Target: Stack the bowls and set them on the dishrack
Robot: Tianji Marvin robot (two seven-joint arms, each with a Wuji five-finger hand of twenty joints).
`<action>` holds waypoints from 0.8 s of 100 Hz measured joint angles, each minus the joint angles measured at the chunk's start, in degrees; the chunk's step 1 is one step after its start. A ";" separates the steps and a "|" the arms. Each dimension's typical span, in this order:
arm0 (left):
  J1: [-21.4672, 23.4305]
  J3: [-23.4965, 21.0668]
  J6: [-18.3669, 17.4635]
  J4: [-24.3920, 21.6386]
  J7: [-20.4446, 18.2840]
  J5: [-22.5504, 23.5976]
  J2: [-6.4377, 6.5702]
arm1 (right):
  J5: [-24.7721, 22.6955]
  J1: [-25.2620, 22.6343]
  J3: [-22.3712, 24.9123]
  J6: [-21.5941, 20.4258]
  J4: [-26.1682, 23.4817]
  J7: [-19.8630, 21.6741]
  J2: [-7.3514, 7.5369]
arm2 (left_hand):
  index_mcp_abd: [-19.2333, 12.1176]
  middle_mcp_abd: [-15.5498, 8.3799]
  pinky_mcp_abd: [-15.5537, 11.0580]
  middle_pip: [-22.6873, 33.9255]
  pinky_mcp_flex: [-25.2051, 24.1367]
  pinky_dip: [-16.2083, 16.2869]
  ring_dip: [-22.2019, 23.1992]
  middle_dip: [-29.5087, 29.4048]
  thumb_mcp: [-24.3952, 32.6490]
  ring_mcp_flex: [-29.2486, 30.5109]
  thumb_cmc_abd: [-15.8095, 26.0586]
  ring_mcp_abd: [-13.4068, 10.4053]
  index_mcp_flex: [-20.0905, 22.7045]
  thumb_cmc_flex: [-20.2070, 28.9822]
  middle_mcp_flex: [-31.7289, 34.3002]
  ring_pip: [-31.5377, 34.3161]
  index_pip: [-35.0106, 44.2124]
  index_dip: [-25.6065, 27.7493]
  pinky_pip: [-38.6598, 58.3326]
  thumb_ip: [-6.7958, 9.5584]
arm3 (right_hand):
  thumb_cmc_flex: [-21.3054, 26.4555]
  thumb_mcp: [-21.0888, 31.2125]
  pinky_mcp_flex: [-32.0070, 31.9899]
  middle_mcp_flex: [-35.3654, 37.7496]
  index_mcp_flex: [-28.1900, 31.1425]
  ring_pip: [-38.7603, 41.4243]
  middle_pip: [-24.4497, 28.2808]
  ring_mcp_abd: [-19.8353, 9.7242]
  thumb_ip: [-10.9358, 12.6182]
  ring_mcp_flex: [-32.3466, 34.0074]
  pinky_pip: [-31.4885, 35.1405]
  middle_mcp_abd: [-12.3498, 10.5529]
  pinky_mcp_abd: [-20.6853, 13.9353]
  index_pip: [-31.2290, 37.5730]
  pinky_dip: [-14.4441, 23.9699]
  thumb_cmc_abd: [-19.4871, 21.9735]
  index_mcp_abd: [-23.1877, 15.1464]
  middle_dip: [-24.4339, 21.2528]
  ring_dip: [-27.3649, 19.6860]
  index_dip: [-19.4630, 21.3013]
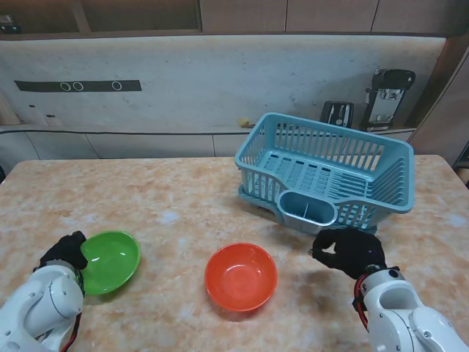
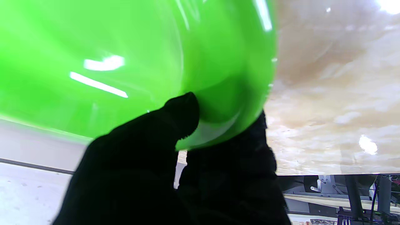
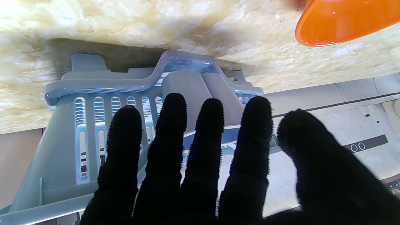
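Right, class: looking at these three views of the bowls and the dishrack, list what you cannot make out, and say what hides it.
- Green bowl: the left hand covers its near rim in the stand view; the left wrist view is blurred and cropped.
- Orange bowl: cut off by the edge in the right wrist view.
- Dishrack floor: the right hand blocks it in the right wrist view.
- Small dark items behind the dishrack: too small to identify.

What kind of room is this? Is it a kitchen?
Probably a kitchen, or a mock-up of one. A blue dishrack stands on a marble-look countertop with a green bowl and an orange bowl, and cabinet doors run along the wall behind.
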 measured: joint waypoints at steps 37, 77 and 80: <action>-0.23 -0.65 -2.69 0.47 5.92 -1.36 -1.25 | 0.00 -0.01 0.01 -0.01 -0.02 0.01 0.00 | -4.91 -2.66 2.22 2.19 3.47 4.11 7.44 19.08 6.43 -0.02 -2.69 2.72 3.49 0.61 11.53 1.42 16.84 19.01 1.15 -2.06 | 0.00 0.00 -0.09 0.00 0.00 -0.02 0.00 0.00 0.00 0.00 -0.04 0.00 0.00 0.00 0.00 0.00 0.00 0.00 0.00 0.00; 0.73 -3.01 -7.92 -2.42 12.52 -0.63 -2.41 | 0.00 -0.01 0.01 -0.01 -0.03 0.01 0.01 | -12.04 -10.32 4.04 7.20 5.59 16.18 12.95 21.31 10.97 1.68 -6.13 3.42 10.68 0.57 21.20 2.86 23.83 27.19 -3.14 -7.32 | 0.00 0.00 -0.10 0.00 0.00 -0.03 0.00 0.00 0.00 0.00 -0.05 0.00 0.01 0.00 0.00 0.00 0.00 0.00 0.00 0.00; 0.89 -3.22 -8.34 -2.90 12.79 -0.63 -2.46 | 0.00 -0.01 0.01 -0.01 -0.03 0.01 0.01 | -12.24 -10.57 4.05 7.23 5.63 16.77 13.23 21.31 10.97 1.72 -6.37 3.42 10.71 0.57 21.20 2.94 24.20 27.24 -3.14 -7.34 | 0.00 0.00 -0.10 0.00 0.00 -0.03 0.00 0.00 0.00 0.00 -0.05 0.00 0.01 0.00 0.00 0.00 0.00 0.00 0.00 0.00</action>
